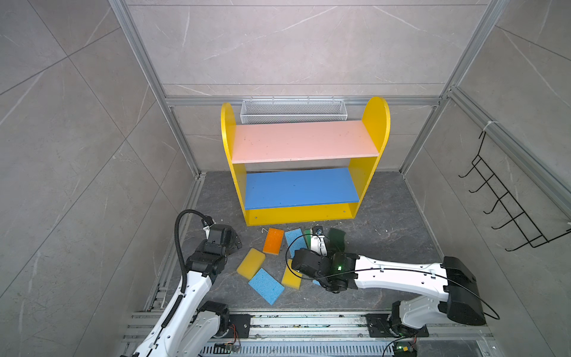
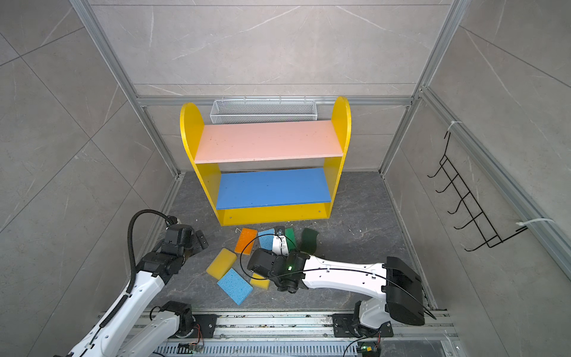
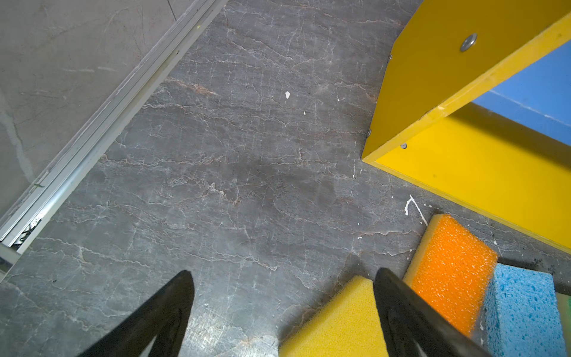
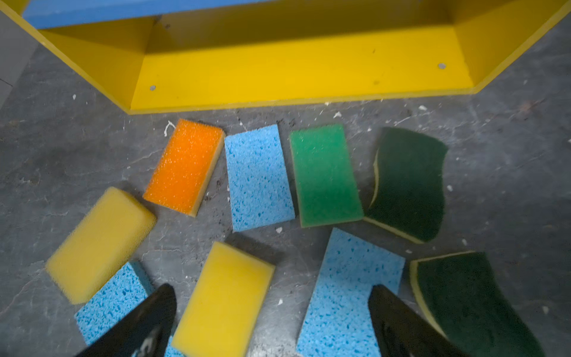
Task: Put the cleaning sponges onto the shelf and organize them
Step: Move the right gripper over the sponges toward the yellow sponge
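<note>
The shelf stands at the back with bare pink, blue and yellow boards. Several cleaning sponges lie on the floor in front of it: orange, light blue, bright green, wavy dark green, and yellow. My right gripper hangs open above a yellow sponge and a light blue one, holding nothing. My left gripper is open over bare floor, left of the pile, with a yellow sponge's corner beside one finger.
A white mesh basket hangs behind the shelf. A black wire hook rack is on the right wall. An aluminium rail runs along the floor's left edge. Tiled walls close in three sides.
</note>
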`<state>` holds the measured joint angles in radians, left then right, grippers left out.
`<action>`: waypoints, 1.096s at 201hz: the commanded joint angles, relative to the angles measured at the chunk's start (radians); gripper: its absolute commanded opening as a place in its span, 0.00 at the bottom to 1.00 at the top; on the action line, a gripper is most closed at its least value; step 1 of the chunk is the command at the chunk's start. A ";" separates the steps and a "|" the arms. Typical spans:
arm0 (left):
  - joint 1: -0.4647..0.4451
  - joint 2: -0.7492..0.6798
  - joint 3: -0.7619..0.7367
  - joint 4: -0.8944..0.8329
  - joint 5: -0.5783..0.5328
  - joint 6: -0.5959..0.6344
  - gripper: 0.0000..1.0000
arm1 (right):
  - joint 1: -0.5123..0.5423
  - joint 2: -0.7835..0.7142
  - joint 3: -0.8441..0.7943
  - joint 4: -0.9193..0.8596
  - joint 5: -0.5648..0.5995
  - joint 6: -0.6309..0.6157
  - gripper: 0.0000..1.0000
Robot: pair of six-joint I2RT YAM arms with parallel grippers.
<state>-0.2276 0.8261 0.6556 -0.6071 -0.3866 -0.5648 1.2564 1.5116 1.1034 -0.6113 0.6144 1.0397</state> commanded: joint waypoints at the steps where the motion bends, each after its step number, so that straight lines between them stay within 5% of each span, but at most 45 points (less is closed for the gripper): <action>1: -0.004 -0.018 0.039 -0.053 0.053 -0.015 0.94 | 0.002 0.033 0.023 -0.005 -0.139 0.065 0.99; 81: -0.004 -0.005 0.045 -0.111 0.121 -0.032 0.99 | 0.000 0.166 0.136 -0.012 -0.321 0.156 0.99; 220: -0.004 -0.036 0.042 -0.102 0.210 -0.030 0.99 | -0.045 0.321 0.213 -0.169 -0.433 0.272 0.99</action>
<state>-0.2295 0.7883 0.6697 -0.7116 -0.2031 -0.5877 1.2274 1.7897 1.2961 -0.7425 0.2234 1.2884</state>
